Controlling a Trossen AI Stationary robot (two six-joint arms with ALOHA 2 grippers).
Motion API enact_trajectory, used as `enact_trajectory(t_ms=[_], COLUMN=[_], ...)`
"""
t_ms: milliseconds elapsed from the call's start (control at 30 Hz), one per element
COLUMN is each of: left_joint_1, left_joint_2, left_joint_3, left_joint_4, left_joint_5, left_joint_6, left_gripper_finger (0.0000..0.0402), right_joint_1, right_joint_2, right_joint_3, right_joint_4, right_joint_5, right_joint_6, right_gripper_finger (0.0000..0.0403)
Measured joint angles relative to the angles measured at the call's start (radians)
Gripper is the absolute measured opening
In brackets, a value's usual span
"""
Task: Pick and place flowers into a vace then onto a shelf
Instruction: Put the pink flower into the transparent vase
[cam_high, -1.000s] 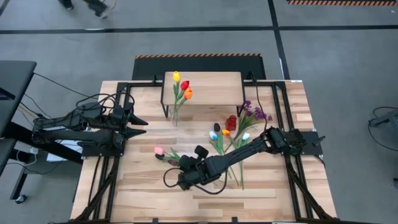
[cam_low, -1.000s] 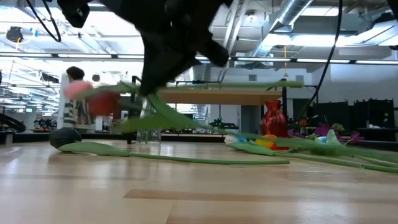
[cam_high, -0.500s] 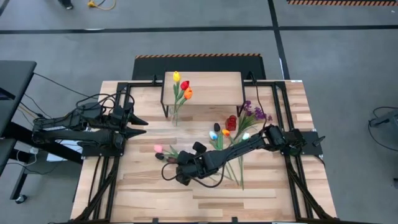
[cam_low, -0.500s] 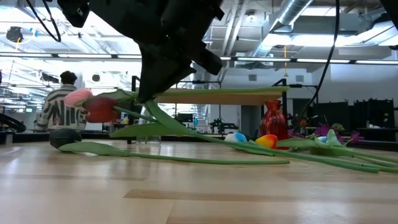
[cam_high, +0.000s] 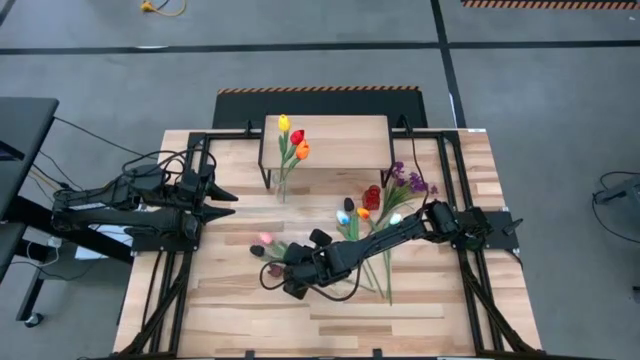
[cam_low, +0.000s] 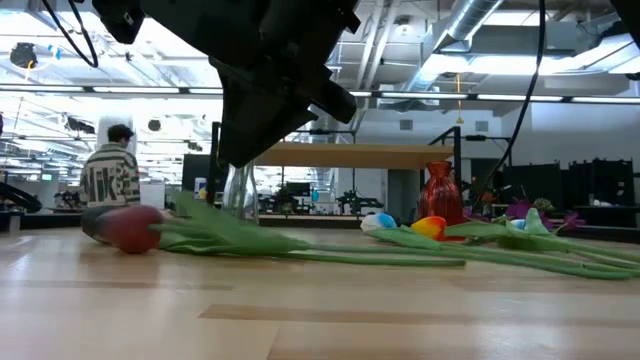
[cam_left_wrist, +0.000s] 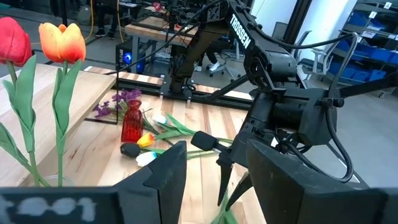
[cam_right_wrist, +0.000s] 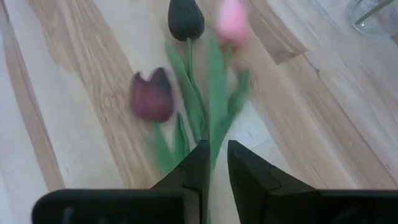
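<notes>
High view: the right gripper (cam_high: 283, 282) hangs low over three loose flowers (cam_high: 268, 240) on the counter (cam_high: 230, 320); three stand in the vase (cam_high: 281, 186) beside the shelf (cam_high: 330, 140).

Low view: a red tulip (cam_low: 130, 227) lies flat.

Left wrist view: the left gripper (cam_left_wrist: 211, 180) waits, fingers spread.

Right wrist view: fingers narrowly parted around a stem (just letting go); next, pinch and lift.

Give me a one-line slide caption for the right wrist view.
Right gripper poised over pink, dark red and black tulips lying on the wood table.
</notes>
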Motion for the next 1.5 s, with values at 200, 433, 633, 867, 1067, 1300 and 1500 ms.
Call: enact_trajectory(t_ms=[200, 433, 633, 867, 1067, 1300, 1500], left_joint_1=[0.000, 0.000, 0.000, 0.000, -0.005, -0.018, -0.020], left_joint_2=[0.000, 0.000, 0.000, 0.000, 0.000, 0.001, 0.001], left_joint_3=[0.000, 0.000, 0.000, 0.000, 0.001, 0.001, 0.001], left_joint_4=[0.000, 0.000, 0.000, -0.002, -0.005, -0.008, -0.008], left_joint_5=[0.000, 0.000, -0.001, 0.007, 0.017, 0.011, 0.004], left_joint_6=[0.000, 0.000, 0.000, 0.000, -0.002, -0.002, -0.002], left_gripper_finger=[0.0157, 0.0157, 0.0157, 0.0157, 0.0157, 0.0157, 0.0157], right_joint_1=[0.000, -0.008, -0.046, -0.095, -0.110, -0.114, -0.108], right_joint_2=[0.000, 0.000, 0.000, 0.083, 0.145, 0.167, 0.155], right_joint_3=[0.000, 0.000, 0.000, 0.003, 0.007, 0.005, 0.003], right_joint_4=[-0.005, -0.006, 0.016, 0.138, 0.114, 0.109, 0.106], right_joint_5=[-0.012, -0.034, -0.075, -0.210, -0.202, -0.204, -0.171], right_joint_6=[-0.007, -0.006, -0.043, -0.103, -0.092, -0.089, -0.086], right_gripper_finger=[0.0006, 0.0026, 0.0047, 0.0073, 0.0091, 0.0062, 0.0007])
